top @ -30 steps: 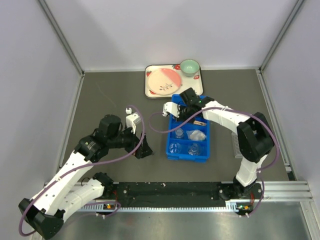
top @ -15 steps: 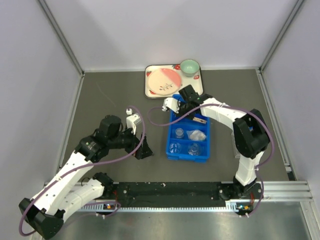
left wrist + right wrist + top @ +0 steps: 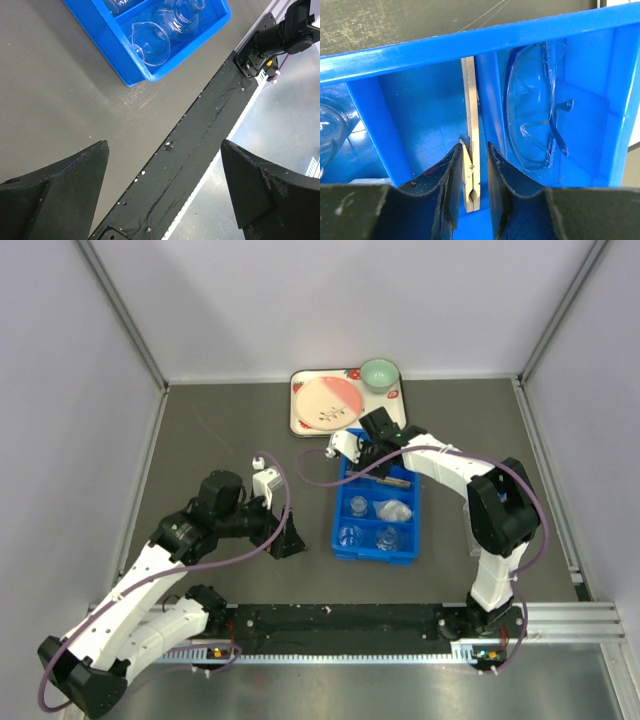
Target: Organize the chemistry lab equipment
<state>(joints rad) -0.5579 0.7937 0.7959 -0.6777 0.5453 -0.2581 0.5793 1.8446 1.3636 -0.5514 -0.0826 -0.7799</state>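
The wooden stick [image 3: 470, 100] is seen along a divider in a far compartment of the blue bin [image 3: 445, 47]. Its lower end is flanked by the slightly released right gripper [image 3: 474, 150]. The left gripper [image 3: 164, 145] is spread wide above the table [image 3: 60, 100], grasping nothing. Glass beakers [image 3: 150, 42] at the bin's near corner are partly cut off.

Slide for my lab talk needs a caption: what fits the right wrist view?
Right gripper straddling a wooden clip in the blue bin, goggles in the neighbouring compartment.
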